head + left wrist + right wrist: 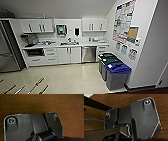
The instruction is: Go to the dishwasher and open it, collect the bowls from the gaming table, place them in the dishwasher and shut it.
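Dishwasher (89,54) shut, far across kitchen | end effector states: cannot tell

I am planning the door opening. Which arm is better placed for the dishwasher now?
Probably right, but only weakly: the dishwasher stands shut across the floor, slightly right of the head view's middle. It is too far to reach yet.
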